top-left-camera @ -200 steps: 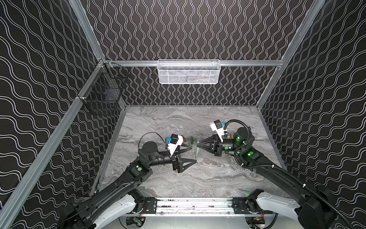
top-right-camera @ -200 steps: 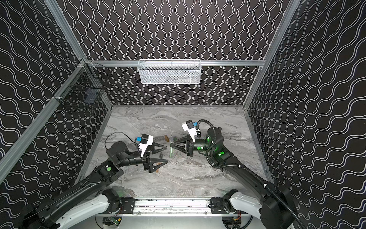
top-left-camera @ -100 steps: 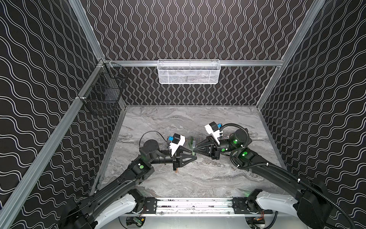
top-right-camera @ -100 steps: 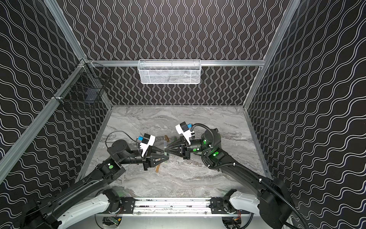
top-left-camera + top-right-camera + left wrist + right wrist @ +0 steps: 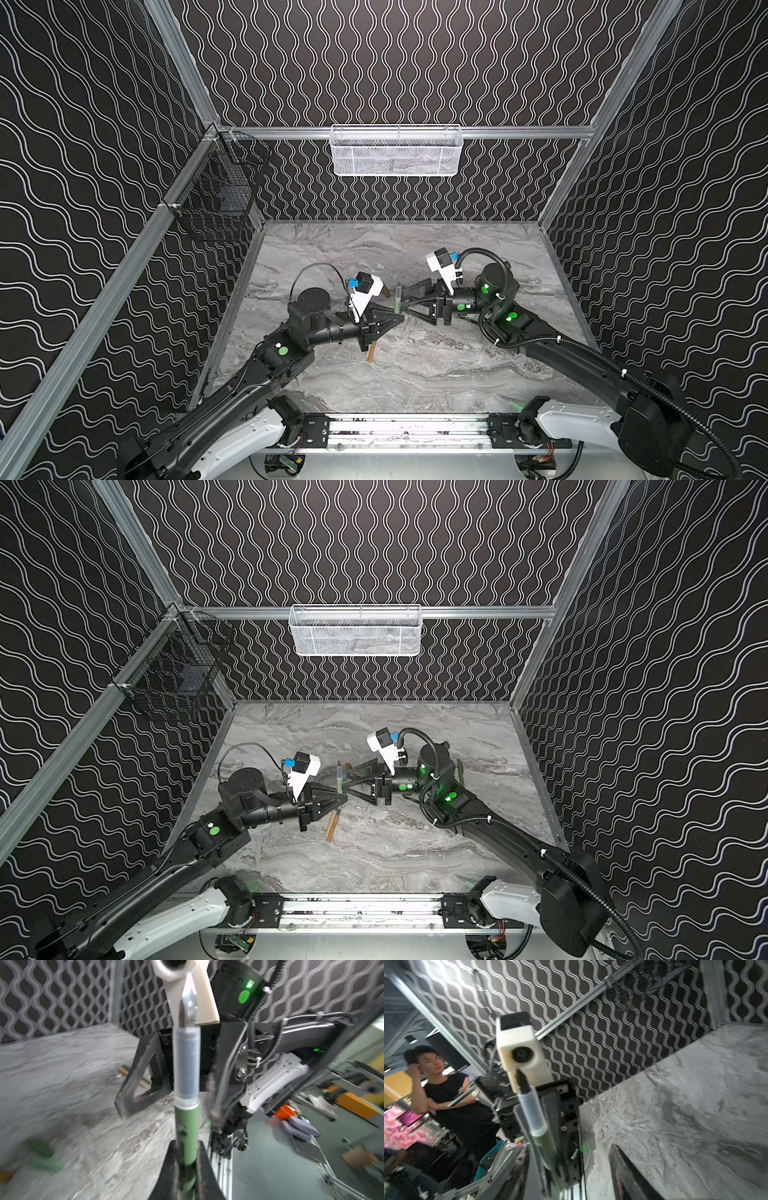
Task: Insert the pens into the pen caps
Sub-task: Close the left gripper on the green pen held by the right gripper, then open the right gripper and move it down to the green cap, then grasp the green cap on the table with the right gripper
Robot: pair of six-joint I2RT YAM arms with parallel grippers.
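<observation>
A green pen (image 5: 398,297) (image 5: 340,776) stands upright above the table between the two grippers, its clear section and bare nib on top. My left gripper (image 5: 397,319) (image 5: 343,799) (image 5: 186,1165) is shut on the pen's green lower barrel (image 5: 186,1136). My right gripper (image 5: 405,301) (image 5: 351,780) (image 5: 571,1167) faces it, open, with its jaws standing apart on either side of the pen (image 5: 544,1142). A tan-orange pen (image 5: 371,351) (image 5: 331,825) lies on the table under the left gripper. Two short green pen caps (image 5: 39,1147) show blurred on the table.
A white mesh basket (image 5: 397,151) hangs on the back wall and a black wire basket (image 5: 216,199) on the left wall. Another tan stick (image 5: 348,766) lies behind the grippers and a green one (image 5: 460,771) beside the right arm. A person (image 5: 442,1095) sits outside the cell.
The left gripper shut on the pen. The right gripper, which held the pen before, has opened its jaws.
</observation>
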